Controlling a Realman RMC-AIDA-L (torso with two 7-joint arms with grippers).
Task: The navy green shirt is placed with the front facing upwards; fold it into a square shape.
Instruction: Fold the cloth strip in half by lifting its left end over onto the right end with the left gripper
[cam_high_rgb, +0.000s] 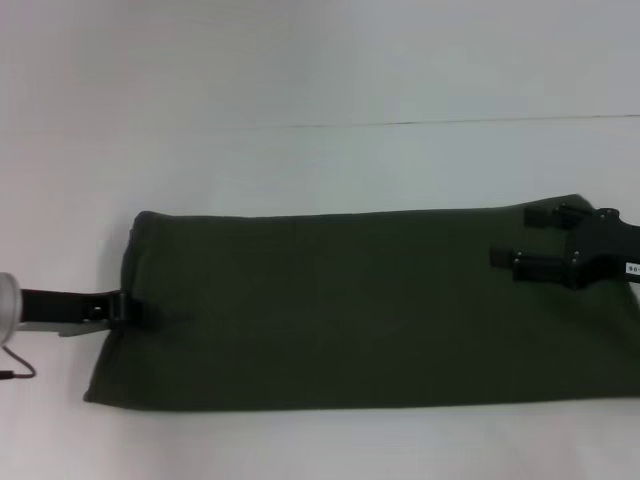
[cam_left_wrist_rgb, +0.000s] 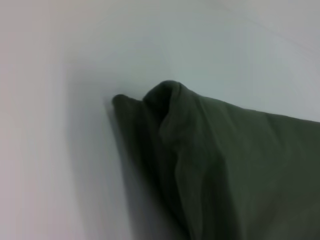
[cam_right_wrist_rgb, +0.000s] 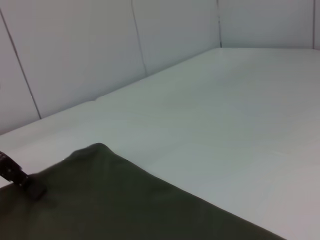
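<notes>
Olive cloth, the navy green shirt (cam_high_rgb: 350, 305), lay as a long band on the white table (cam_high_rgb: 300, 60), not yet square. Head view: left gripper (cam_high_rgb: 125, 308) pinched its left edge; right gripper (cam_high_rgb: 520, 238) hovered spread, empty. Left wrist view showed a bunched corner; right wrist view, flat cloth.

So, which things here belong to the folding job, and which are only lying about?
For the job:
- shirt, folded to a long band, plain side up
- left gripper, at the shirt's left end
- right gripper, over its right end, fingers apart

Lying about:
- nothing loose; only the white table and a thin cable by the left arm
</notes>
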